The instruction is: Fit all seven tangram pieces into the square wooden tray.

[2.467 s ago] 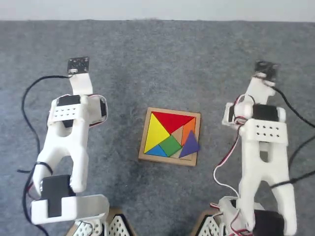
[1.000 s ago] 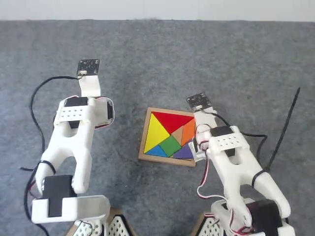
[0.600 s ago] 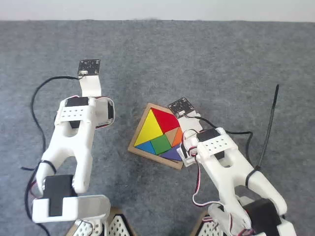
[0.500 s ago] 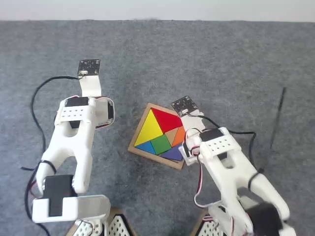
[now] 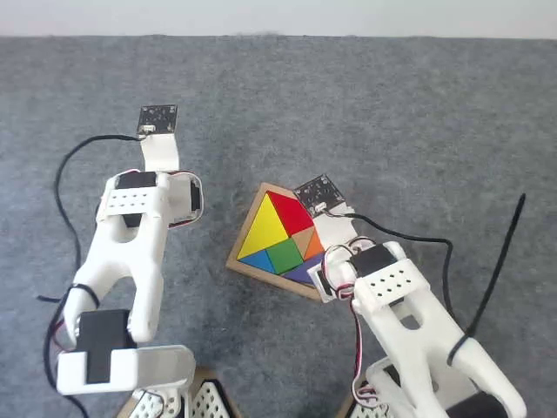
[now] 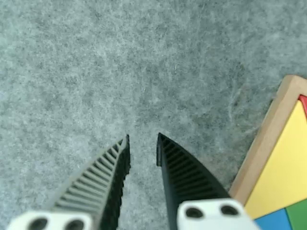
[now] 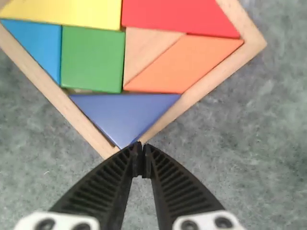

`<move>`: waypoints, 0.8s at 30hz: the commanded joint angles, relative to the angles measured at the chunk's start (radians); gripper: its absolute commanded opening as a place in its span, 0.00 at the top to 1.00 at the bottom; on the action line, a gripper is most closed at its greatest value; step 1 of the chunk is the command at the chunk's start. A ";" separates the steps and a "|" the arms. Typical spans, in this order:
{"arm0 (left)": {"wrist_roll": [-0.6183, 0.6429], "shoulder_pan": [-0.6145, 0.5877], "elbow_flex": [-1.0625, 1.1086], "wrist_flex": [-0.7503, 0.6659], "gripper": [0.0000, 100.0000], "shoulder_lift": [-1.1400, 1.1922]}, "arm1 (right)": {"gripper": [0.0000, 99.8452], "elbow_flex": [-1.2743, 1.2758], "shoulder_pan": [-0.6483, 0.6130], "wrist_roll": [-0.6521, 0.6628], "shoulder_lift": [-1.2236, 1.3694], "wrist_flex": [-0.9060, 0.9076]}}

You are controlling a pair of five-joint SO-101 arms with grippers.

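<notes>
Currently your right gripper (image 7: 139,146) is clenched with nothing between its jaws. Its tips sit at the corner of the square wooden tray (image 7: 218,72) where the purple triangle (image 7: 124,111) points; you cannot tell whether they touch it. All seven pieces lie inside the tray: besides the purple one, the yellow triangle (image 7: 62,12), red triangle (image 7: 177,17), blue triangle (image 7: 38,43), green square (image 7: 93,57), bare-wood triangle (image 7: 144,50) and orange parallelogram (image 7: 184,64). Your left gripper (image 6: 142,139) hangs just beside the tray's rim on the yellow triangle's side, over grey felt (image 6: 144,57), its jaws slightly parted and holding nothing.
</notes>
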 commanded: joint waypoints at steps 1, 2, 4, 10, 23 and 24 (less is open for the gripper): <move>0.008 0.006 -0.008 -0.018 0.91 -0.049 | 0.99 -0.009 -0.012 -0.011 -0.039 0.002; 0.008 0.006 -0.008 -0.017 0.91 -0.049 | 0.99 -0.009 -0.012 -0.009 -0.038 0.001; 0.008 0.006 -0.008 -0.017 0.91 -0.049 | 0.99 -0.006 -0.015 -0.009 -0.038 -0.001; 0.008 0.005 -0.007 -0.014 0.91 -0.049 | 0.99 0.015 -0.018 -0.009 -0.036 -0.035; 0.008 0.005 -0.005 -0.011 0.91 -0.049 | 0.99 0.014 -0.019 -0.009 -0.036 -0.041; 0.008 0.005 -0.005 -0.011 0.91 -0.049 | 0.99 0.014 -0.019 -0.009 -0.036 -0.041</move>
